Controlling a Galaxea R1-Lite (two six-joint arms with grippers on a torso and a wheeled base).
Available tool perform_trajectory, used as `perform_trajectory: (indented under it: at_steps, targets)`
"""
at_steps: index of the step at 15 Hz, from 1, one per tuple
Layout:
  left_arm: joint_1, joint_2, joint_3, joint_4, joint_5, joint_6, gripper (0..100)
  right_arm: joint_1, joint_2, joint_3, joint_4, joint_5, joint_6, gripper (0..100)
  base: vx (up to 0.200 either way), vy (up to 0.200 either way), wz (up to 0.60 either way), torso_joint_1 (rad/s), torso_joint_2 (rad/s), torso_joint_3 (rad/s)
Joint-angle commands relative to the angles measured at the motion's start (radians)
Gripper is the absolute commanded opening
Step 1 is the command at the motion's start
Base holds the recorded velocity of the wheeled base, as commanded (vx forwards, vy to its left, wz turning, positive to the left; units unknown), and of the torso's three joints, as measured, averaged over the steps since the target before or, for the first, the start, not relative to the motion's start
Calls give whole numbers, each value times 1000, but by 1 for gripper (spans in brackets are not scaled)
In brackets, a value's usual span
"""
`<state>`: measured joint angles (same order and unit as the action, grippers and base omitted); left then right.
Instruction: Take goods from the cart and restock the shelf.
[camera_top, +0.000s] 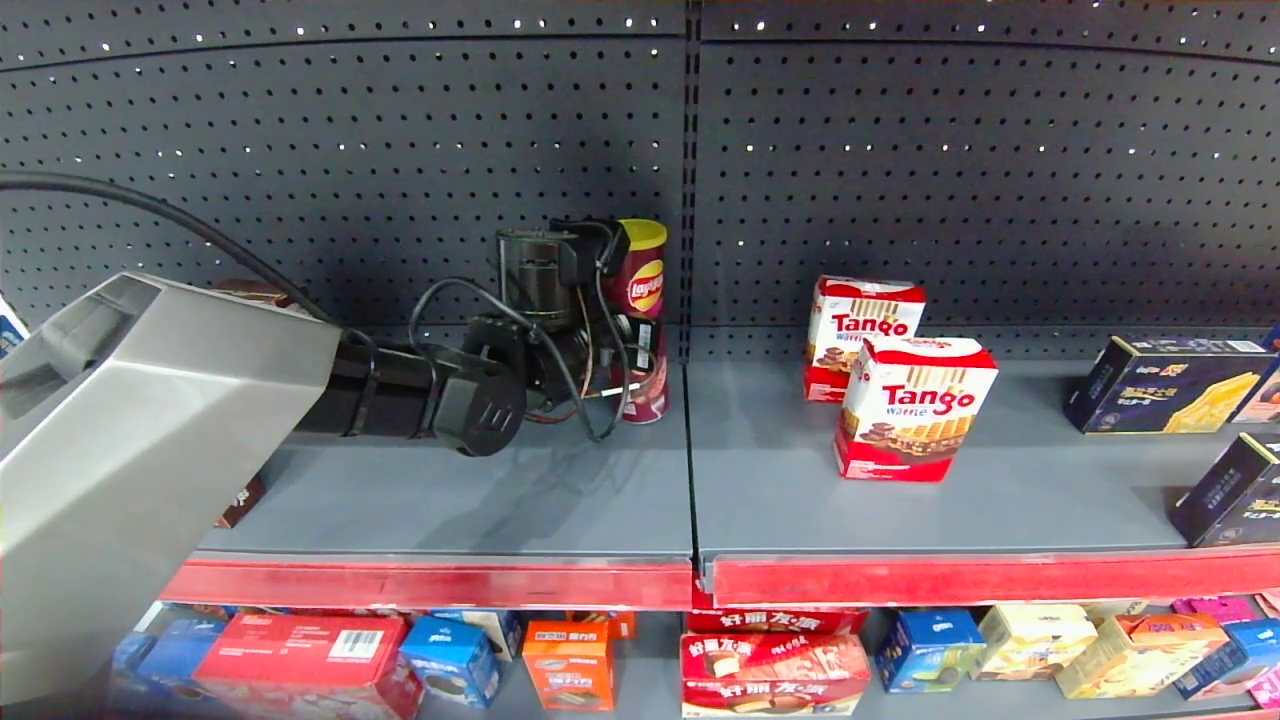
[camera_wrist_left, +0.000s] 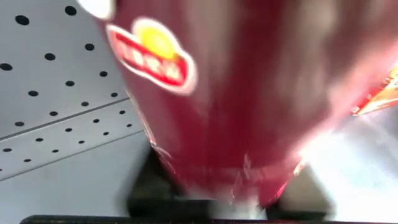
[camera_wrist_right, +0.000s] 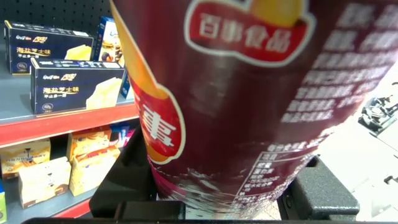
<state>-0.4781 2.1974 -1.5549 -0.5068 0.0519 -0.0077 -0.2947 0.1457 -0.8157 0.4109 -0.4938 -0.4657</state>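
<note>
Dark grey pegboard (camera_top: 400, 150) backs our grey metal shelf (camera_top: 560, 500) with its red front strip; our left gripper (camera_top: 628, 350) clasps an upright maroon cylindrical crisp can with a yellow lid (camera_top: 645, 270) near the back, at the panel seam; two red-and-white wafer boxes (camera_top: 915, 405) stand right of it, dark blue cartons (camera_top: 1160, 385) beyond; our right gripper (camera_wrist_right: 224, 202) pinches a second maroon crisp can (camera_wrist_right: 249, 93) between its fingers.

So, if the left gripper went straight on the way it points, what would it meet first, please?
Beyond the chip can in the left gripper, probably the pegboard back panel close behind it; the wafer boxes seem right of that line, but depth is unclear.
</note>
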Motion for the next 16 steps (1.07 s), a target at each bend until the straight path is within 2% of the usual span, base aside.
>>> perform_trajectory:
  at_steps: [1,3,6,9,10,11,12,16]
  targets:
    - [-2,-7,9,1,0,0,0,0,-3,1,0,0,-1,0,0,0,0,0,0,0]
    - [-4,-19,41,1,-1,2,0,0,-3,3,0,0,-1,0,0,0,0,0,0,0]
    - [-4,-122,167,-4,-15,6,0,0,-14,6,0,1,-1,0,0,0,0,0,0,0]
    - [12,-258,323,-1,-93,18,0,0,-32,10,2,1,-1,0,0,0,0,0,0,0]
    - [22,-320,394,-1,-129,40,0,0,-51,13,11,1,-1,0,0,0,0,0,0,0]
    - [22,-340,420,-1,-145,41,0,0,-58,12,19,1,-1,0,0,0,0,0,0,0]
    - [22,-400,492,-6,-184,41,0,0,-83,7,42,1,-1,0,0,0,0,0,0,0]
    - [18,-493,601,-10,-267,43,0,-6,-112,-13,92,1,-1,0,0,0,0,0,0,0]
